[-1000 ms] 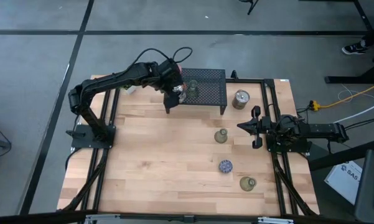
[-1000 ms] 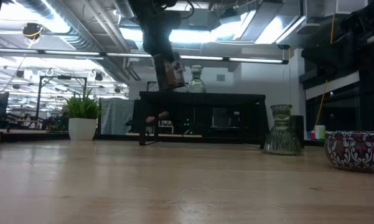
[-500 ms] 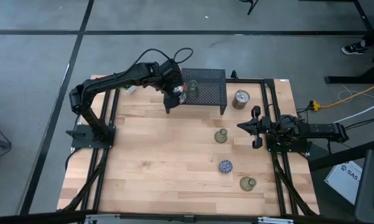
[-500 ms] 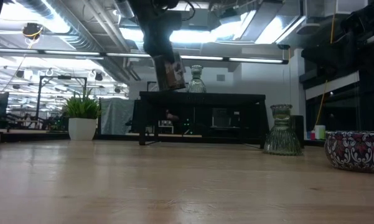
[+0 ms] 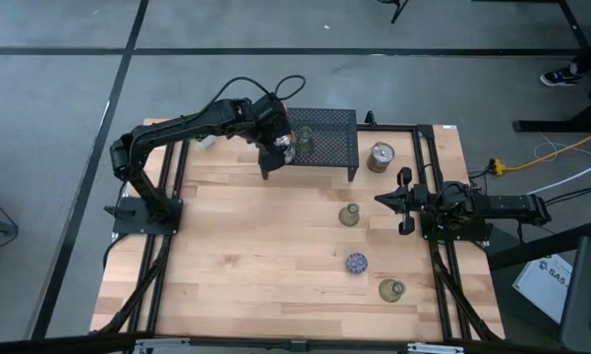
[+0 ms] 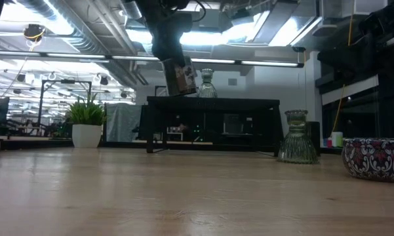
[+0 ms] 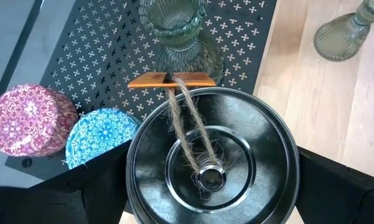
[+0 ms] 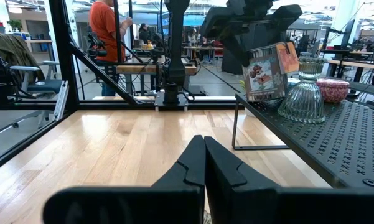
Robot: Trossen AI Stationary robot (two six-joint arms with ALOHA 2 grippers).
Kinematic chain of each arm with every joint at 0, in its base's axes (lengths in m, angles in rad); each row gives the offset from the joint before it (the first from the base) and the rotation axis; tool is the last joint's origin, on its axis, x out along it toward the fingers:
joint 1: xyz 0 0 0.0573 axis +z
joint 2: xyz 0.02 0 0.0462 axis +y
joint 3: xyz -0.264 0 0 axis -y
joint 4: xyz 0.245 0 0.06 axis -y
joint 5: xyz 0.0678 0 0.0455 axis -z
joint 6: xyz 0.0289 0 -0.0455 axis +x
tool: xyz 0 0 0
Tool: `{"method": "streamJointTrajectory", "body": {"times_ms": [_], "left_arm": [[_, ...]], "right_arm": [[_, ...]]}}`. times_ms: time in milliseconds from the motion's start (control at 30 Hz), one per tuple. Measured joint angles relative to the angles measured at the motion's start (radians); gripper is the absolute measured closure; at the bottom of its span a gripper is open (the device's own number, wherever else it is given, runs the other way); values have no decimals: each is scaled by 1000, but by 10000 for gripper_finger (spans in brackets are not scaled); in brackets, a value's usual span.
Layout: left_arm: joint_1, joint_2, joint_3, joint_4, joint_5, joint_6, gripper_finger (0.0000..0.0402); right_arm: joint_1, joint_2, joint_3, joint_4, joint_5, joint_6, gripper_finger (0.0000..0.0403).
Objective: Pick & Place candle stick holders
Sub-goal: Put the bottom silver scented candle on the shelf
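1. Pale wooden planks make up my table [image 5: 265, 256], framed by dark rails, with grey floor all round in the high view.
2. At the far edge stands a black wire-mesh rack [image 5: 334, 147]; my left gripper [image 5: 280, 149] hangs over its near left corner.
3. Its fingers [image 7: 93, 186] are spread wide around a shiny silver tin holder [image 7: 211, 158], which fills the gap between them. A twine loop with a small wooden tag [image 7: 171, 80] lies across the tin's top.
4. From the low view I see that tin [image 6: 181, 76] held tilted, above the rack's top, with its printed label showing.
5. On the rack, just beyond the tin, stands a ribbed glass holder [image 7: 180, 37]. A pink patterned holder [image 7: 28, 118] and a light blue holder [image 7: 99, 134] sit side by side, touching, on the mesh.
6. My right gripper [image 5: 384, 200] waits at the table's right side, level above the wood, fingers [image 8: 202, 171] pressed together.
7. Another silver tin [image 5: 381, 156] stands on the table just right of the rack.
8. An olive glass holder [image 5: 349, 215] sits near the right gripper's tip; a speckled dark blue holder [image 5: 356, 263] lies nearer the front, and a second olive holder [image 5: 391, 289] nearer still.
9. A green potted plant [image 6: 86, 123] shows at the far left in the low view.
10. A person in an orange shirt [image 8: 106, 28] stands in the room behind.
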Motion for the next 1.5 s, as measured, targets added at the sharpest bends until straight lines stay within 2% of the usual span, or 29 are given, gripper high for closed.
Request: {"method": "streamJointTrajectory", "body": {"times_ms": [1167, 1500], "left_arm": [[0, 0, 0, 2, -24, 0, 43], [0, 0, 0, 47, -24, 0, 43]], "right_arm": [[0, 0, 0, 0, 0, 0, 402], [0, 0, 0, 0, 0, 0, 402]]}}
